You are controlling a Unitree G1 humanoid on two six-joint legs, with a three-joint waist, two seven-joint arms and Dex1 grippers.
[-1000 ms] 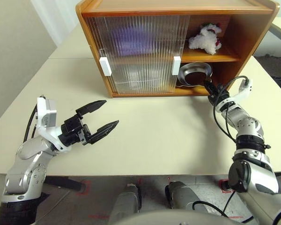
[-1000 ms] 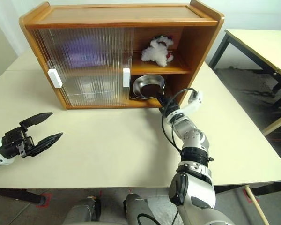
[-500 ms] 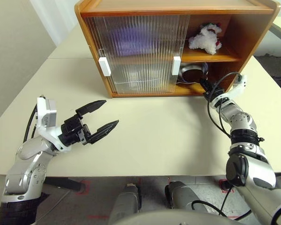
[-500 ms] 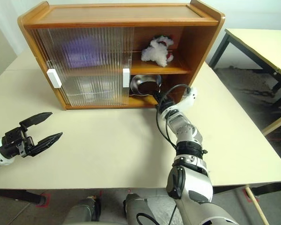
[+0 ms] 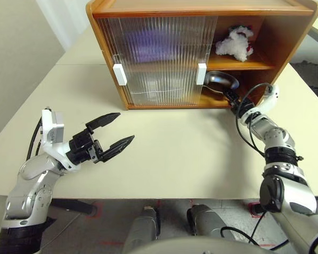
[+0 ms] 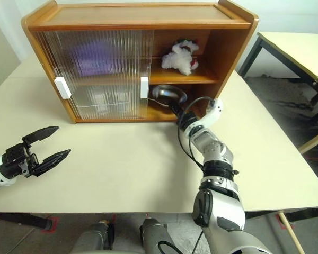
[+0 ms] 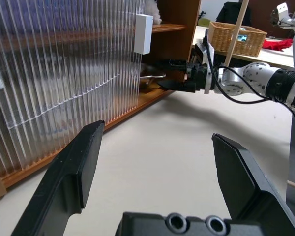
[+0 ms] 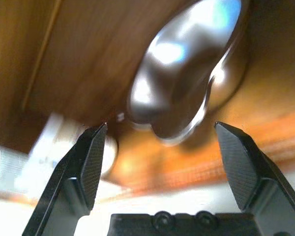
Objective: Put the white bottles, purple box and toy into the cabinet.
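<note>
Currently the right hand sits at the mouth of the cabinet's lower shelf, its fingers spread apart, with a shiny metal dish lying free on the shelf just ahead of them. The dish appears released, so the step in hand is judged to be withdrawal: draw the hand straight back along the shelf line, fingers kept apart, and do not lift until the fingertips are outside the cabinet, since the upper shelf board lies close above.

The left hand hangs over the desk well apart from the cabinet, fingers also spread, holding nothing.

The toy rests on the upper shelf in the open right bay. A purple blur, likely the purple box, shows behind the ribbed sliding doors on the upper left. Pale shapes behind the lower door may be the white bottles; this cannot be confirmed.

Obstructions: the white handle of the nearer door stands just beside the dish, and the right arm's loose black cable loops near the cabinet opening and could snag the edge during withdrawal.
</note>
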